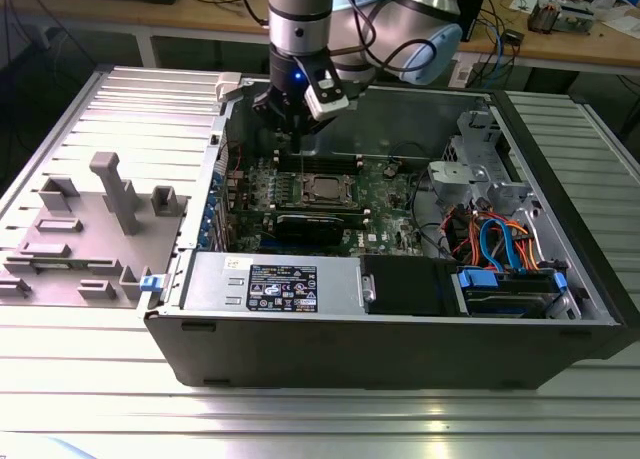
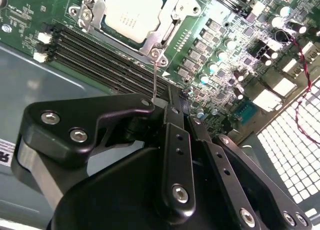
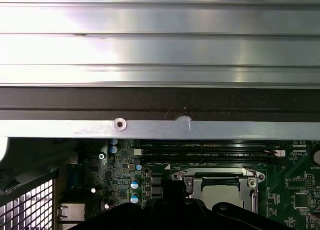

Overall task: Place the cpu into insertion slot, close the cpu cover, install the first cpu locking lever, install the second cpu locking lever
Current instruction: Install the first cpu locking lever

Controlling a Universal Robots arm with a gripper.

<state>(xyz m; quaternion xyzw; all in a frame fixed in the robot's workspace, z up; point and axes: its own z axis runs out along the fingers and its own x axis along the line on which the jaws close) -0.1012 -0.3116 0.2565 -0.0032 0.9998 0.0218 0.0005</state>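
Black jointed arms of the pincer (image 2: 167,100) crowd the second wrist view. Its fingers are drawn almost together and appear to nip the free end of a thin silvery wire locking lever (image 2: 154,74) rising from the socket corner.

The small square cpu with its silvery-grey metal top (image 2: 131,12) sits in the socket. The thin silvery metal cpu cover frame (image 2: 172,20) lies flat around it.

In the exterior view the pincer (image 1: 290,114) hangs inside the open dark grey computer case (image 1: 400,349) on the ribbed aluminium counter (image 1: 300,419). The cpu (image 1: 322,189) is near it at about five o'clock.

The hold looks slight, on the wire's very tip. The sprung lever could slip free and snap upward, or miss its catch and leave the cover loose. Pressed off-line, the wire could bend, or the fingers could strike the black memory slots (image 2: 100,52) just beside the socket.
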